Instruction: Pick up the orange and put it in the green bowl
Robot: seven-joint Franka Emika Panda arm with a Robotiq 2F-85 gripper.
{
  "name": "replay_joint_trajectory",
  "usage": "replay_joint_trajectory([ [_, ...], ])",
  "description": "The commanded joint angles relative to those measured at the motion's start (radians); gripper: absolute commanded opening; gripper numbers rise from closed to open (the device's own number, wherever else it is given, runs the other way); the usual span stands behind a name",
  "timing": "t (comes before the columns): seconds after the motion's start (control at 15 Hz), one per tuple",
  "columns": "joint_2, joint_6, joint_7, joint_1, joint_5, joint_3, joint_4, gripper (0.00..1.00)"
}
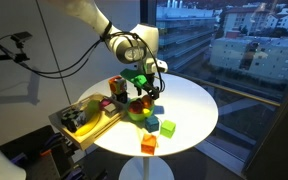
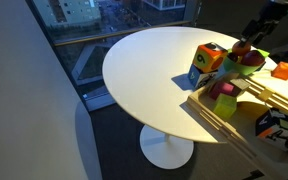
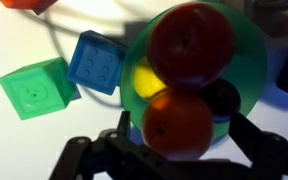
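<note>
In the wrist view the orange (image 3: 179,125) lies between the two fingers of my gripper (image 3: 184,135), at the near edge of the green bowl (image 3: 250,70). A small gap shows on each side of the orange, so the jaws are open. The bowl also holds a red round fruit (image 3: 191,42), a yellow piece (image 3: 144,80) and a dark piece (image 3: 224,97). In both exterior views the gripper (image 1: 141,92) (image 2: 264,35) hangs just over the bowl (image 1: 137,112) (image 2: 246,64) on the round white table.
A green cube (image 3: 39,88) and a blue cube (image 3: 96,62) lie beside the bowl, and an orange cube (image 1: 149,145) lies nearer the table edge. A multicoloured box (image 1: 117,87) stands next to the bowl. A wooden tray (image 1: 84,122) with items sits at the table's side.
</note>
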Motion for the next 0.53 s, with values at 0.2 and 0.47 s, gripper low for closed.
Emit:
replay_joint_trajectory([
  [0.2,-0.054,-0.213,0.028,0.004,-0.057,0.004,0.006,1.00],
  [0.47,-0.102,-0.273,0.076,0.021,-0.110,-0.002,-0.017,1.00],
])
